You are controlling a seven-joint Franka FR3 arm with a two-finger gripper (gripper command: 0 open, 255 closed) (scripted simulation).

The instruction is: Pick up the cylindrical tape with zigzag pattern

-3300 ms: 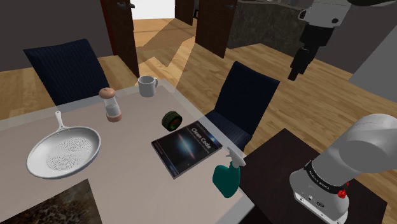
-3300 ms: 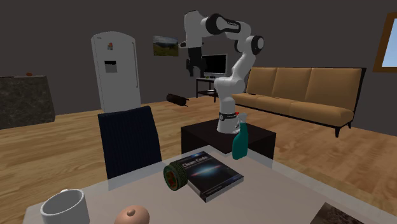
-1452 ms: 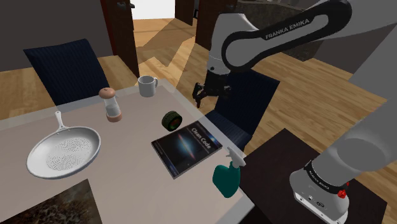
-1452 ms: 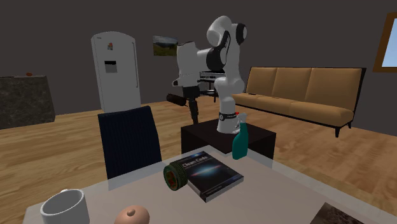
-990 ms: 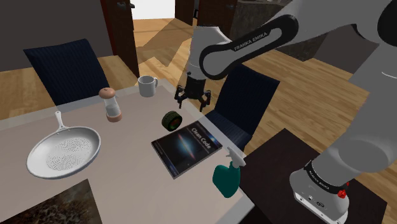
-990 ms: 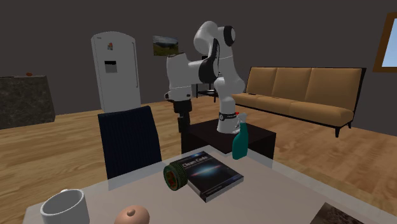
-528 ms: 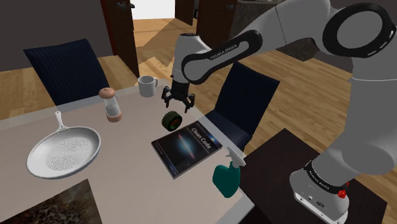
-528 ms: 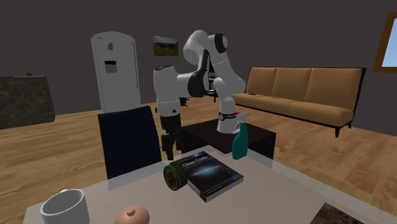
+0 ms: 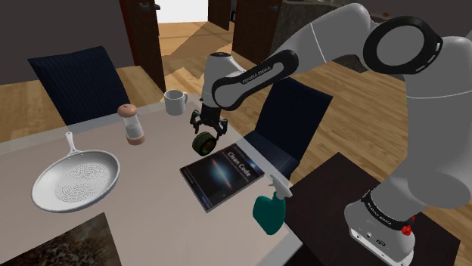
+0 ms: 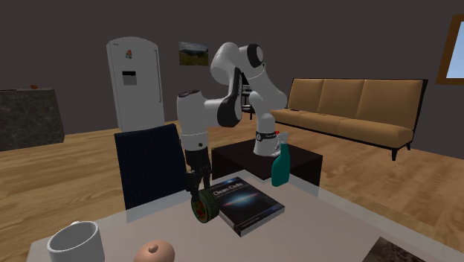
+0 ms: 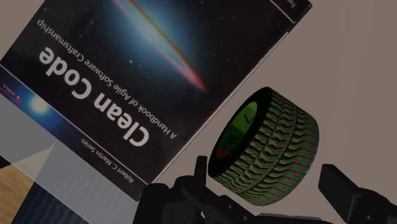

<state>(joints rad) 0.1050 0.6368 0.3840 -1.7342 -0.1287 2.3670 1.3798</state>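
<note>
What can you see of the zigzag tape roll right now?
The tape roll is a short, wide cylinder banded with green and orange-red zigzags; its flat face shows green and red patches inside a dark rim. It stands on its curved edge like a wheel on the pale table, close beside the Clean Code book; whether they touch is unclear. The open tool hangs just above, a finger to each side, not gripping it.

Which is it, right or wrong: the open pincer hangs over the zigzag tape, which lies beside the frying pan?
Wrong in one respect. The open pincer hangs over the zigzag tape, but the tape lies beside the book; the frying pan sits well away from it. The shoulder view shows this.
</note>
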